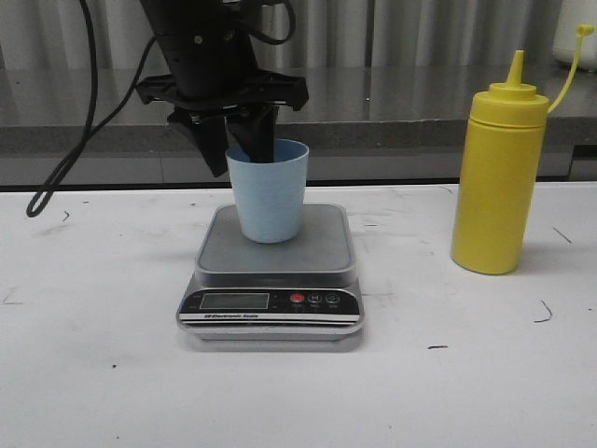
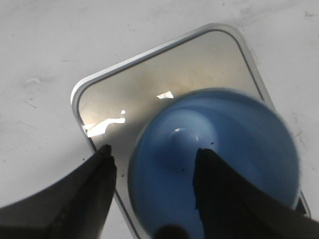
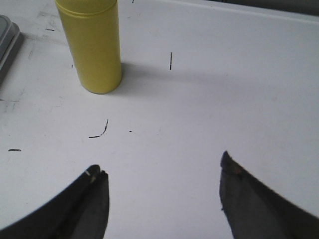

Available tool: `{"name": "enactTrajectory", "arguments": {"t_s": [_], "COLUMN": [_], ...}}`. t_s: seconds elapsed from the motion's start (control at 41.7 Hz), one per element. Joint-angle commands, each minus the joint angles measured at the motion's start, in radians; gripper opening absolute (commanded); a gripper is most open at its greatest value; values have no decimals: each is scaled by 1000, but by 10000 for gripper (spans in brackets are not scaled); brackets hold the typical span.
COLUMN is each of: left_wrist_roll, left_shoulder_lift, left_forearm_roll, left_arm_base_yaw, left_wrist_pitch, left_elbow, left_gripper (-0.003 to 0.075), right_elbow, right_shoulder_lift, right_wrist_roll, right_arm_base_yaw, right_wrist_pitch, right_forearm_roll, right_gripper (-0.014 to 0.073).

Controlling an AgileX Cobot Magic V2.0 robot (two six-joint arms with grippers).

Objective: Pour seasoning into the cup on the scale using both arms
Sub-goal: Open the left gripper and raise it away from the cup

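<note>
1. Scale (image 1: 270, 280): flat kitchen scale with a grey steel platform, low on the white table (image 1: 93, 373); taken as the landmark for every entry below.
2. Cup (image 1: 270, 191): pale blue plastic tumbler, upright on the scale's platform, slightly toward the back. Judged light, thin-walled and easily tipped; the smooth tapered wall may slip, so the rim is the likelier hold.
3. Left gripper (image 1: 244, 154): at the cup's rim above the scale, one finger inside the cup and the other outside its wall. The left wrist view shows the fingers (image 2: 219, 194) straddling the wall; they stand free of it and do not pinch it.
4. Bottle (image 1: 497, 177): tall yellow squeeze bottle with a pointed nozzle, upright on the table well to the right of the scale. Judged soft-sided and moderately heavy if full; a hard squeeze could force seasoning out early, so the mid-body suits a grasp better than the narrow shoulder.
5. Right gripper (image 3: 162, 189): fingers spread wide and empty, over bare table farther right of the scale than the bottle, not touching it.
6. Room: bare table lies between scale and bottle. The table's back edge lies close behind the scale.
</note>
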Motion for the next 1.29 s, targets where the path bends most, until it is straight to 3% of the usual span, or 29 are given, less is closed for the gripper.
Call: {"name": "enactTrajectory", "arguments": {"t_s": [0.0,0.144,0.288,0.695,0.959,1.271], "left_wrist_roll": [-13,6,30,35,35,35], "left_shoulder_lift": [-72,-129,-259,-784,-1070,-1248], "left_forearm_roll": [-16,-16,-5,66,62,58], "left_arm_base_yaw": [-9,-9,-9,-9,-9,-9], "left_wrist_pitch": [22,75,36,-210,-223,-223], "left_elbow": [-68,-118,-60,464,742,891], "left_gripper": [387,386,386,386,386,386], "right_elbow": [-34,-34,-34,-34,-34,-34], "right_shoulder_lift": [5,5,5,5,5,5], "right_wrist_roll": [-10,-10,-10,-10,-10,-10], "right_arm_base_yaw": [-5,-5,-5,-5,-5,-5], "right_wrist_pitch": [-58,-58,-58,-58,-58,-59], "right_forearm_roll": [-10,-10,-10,-10,-10,-10], "right_gripper": [498,498,498,498,498,498]}}
